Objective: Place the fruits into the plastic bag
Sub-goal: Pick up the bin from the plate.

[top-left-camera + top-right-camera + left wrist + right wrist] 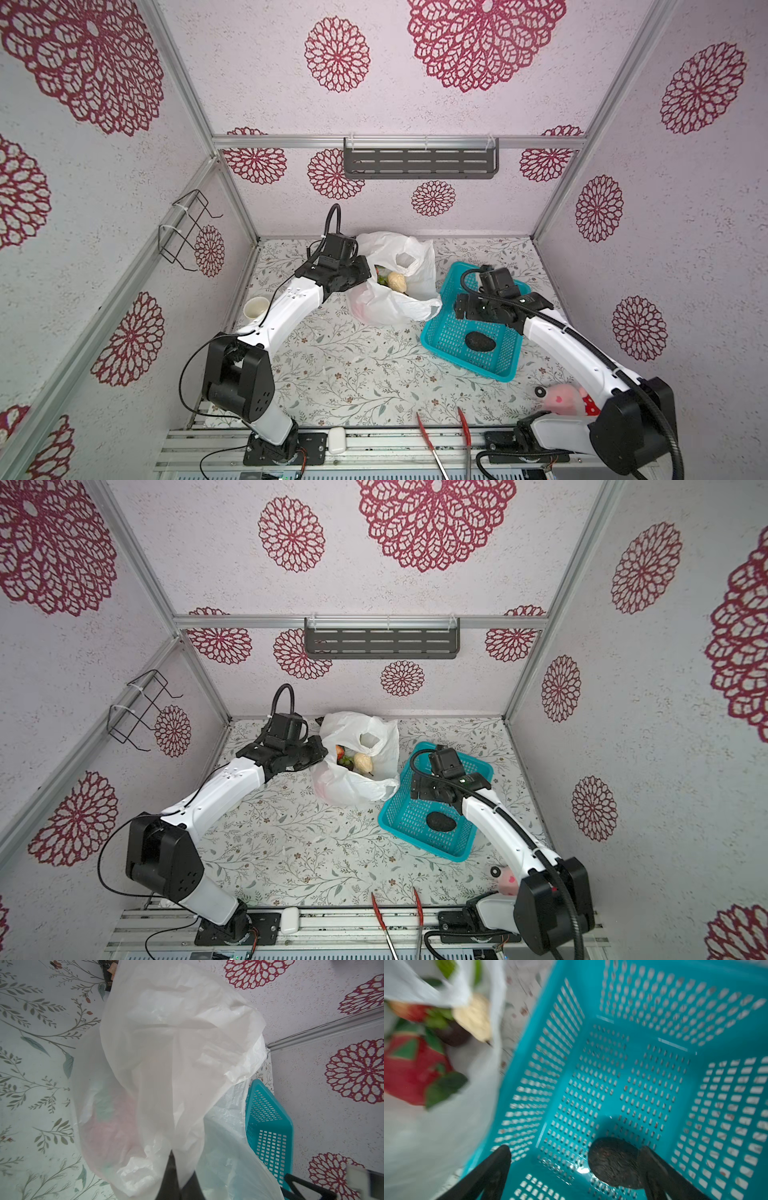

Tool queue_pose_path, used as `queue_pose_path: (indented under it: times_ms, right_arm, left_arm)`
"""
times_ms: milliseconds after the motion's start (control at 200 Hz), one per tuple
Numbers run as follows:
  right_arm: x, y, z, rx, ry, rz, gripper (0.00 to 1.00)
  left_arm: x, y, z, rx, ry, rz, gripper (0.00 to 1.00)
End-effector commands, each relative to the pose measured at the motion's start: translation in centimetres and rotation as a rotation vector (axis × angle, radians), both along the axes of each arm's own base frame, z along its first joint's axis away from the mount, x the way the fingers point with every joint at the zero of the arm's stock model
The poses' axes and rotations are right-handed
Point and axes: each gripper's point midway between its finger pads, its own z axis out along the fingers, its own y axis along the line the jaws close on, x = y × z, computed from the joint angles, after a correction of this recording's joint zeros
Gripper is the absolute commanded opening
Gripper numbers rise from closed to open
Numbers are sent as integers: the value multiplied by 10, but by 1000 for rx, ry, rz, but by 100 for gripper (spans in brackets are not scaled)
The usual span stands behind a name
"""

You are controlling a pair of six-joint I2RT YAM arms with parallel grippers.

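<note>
By my reckoning I'm nearly through; most of the fruit is already in the plastic bag (395,291), and one piece is left outside it.

My left hand (182,1176) is pinched tight on the rim of the bag; the thin film drapes over the closed fingers and billows away in front of them, so the mouth stands open towards the basket (654,1012). Through that mouth I can see the pear (397,281), the dragon fruit (406,1072), the strawberry (409,1012) and a small dark fruit (452,1036), all lying together inside; there is a green shape further in, too blurred for me to name.

My right hand (575,1150) hangs over the basket with its jaws spread wide and nothing between them. The avocado (612,1163) lies on the basket floor just beneath that hand, close against one finger and off-centre from the gap; whether the finger touches it I cannot tell. It is the only fruit I can see in the basket. The bag sits just beyond the basket wall, off to one side of this hand.

What remains, as I judge it: centre the open jaws over the avocado, take it, and carry it across into the held-open mouth. The plush toy (561,399) back by the right arm's base is no fruit; it stays.
</note>
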Motion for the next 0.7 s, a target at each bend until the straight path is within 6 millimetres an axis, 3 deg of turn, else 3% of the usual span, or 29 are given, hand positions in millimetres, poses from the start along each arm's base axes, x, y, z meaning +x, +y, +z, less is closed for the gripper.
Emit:
queue_pose_path:
  times_ms: [0,245,565,695]
  right_arm:
    - [-17,-22,-19,-90,82,-59,99]
    - [-30,-40,-50,-217,188,-73,99]
    - [-27,-33,-78,-222,260,-64,98]
    - [-25,-30,-88,-200,289,-91,90]
  left_arm:
    - [5,-5,12,-14,-32,-11,0]
    - [3,-5,5,-8,-15,-12,0]
    - [7,-6,6,-8,-14,-12,0]
    - [6,-7,8,-12,-16,-19,0]
